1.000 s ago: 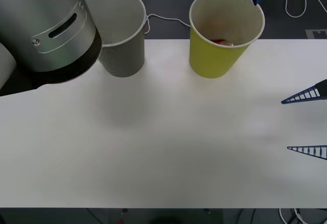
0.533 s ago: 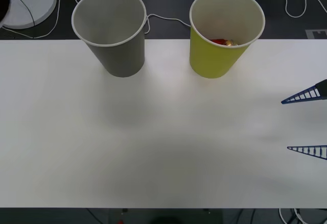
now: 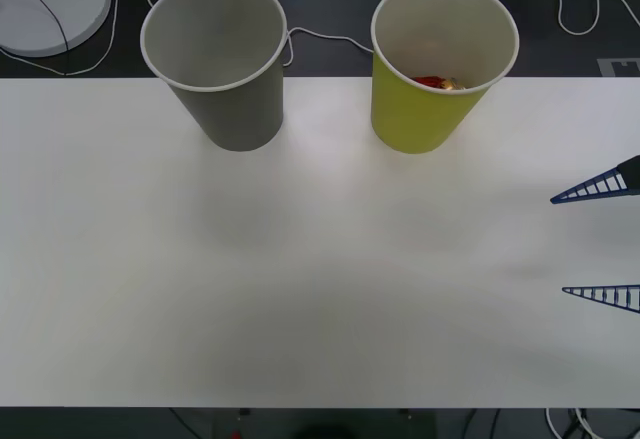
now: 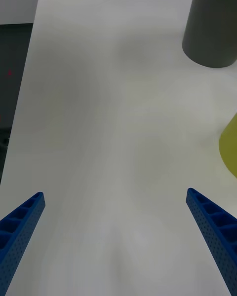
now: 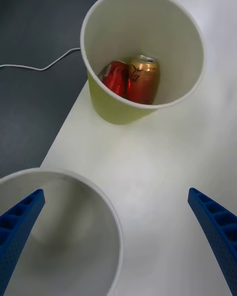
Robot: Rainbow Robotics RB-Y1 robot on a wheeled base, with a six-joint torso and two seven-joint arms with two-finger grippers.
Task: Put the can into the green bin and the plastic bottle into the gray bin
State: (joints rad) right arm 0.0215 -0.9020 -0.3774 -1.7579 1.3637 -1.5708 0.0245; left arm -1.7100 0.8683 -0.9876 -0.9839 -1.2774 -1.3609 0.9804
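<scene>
The can (image 5: pixel 143 79) is red-orange with a shiny gold top, and it leans tilted against the pale inner wall of the green bin (image 3: pixel 425 119). A second, redder can-like thing (image 5: pixel 114 76) lies just beside it in the same bin, touching it; from the front view only a sliver of red and gold shows over the white rim.

The gray bin (image 3: pixel 235 109) stands upright to the left of the green one, both near the far edge of the white worktop (image 3: pixel 300 279), well apart from each other with a bare strip between them. What lies at the bottom of the gray bin cannot be told — the left wrist view catches only its rim and part of its pale inner wall.

The left tool (image 5: pixel 116 237) hangs above the gray bin's mouth, its two blue ribbed fingers (image 5: pixel 19 227) spread wide with nothing between them. The right tool (image 3: pixel 600 242) sits at the right side of the worktop, well away from both bins, its fingers (image 3: pixel 595 189) likewise wide and holding nothing.

Near the bins the worktop ends at its far edge, past which a dark floor carries a white cable (image 3: pixel 320 37) and a round white disc (image 3: pixel 50 4). The whole near part of the worktop, from the bins to the front edge, is open — the right wrist view shows a long bare stretch running up to the bins' bases.
</scene>
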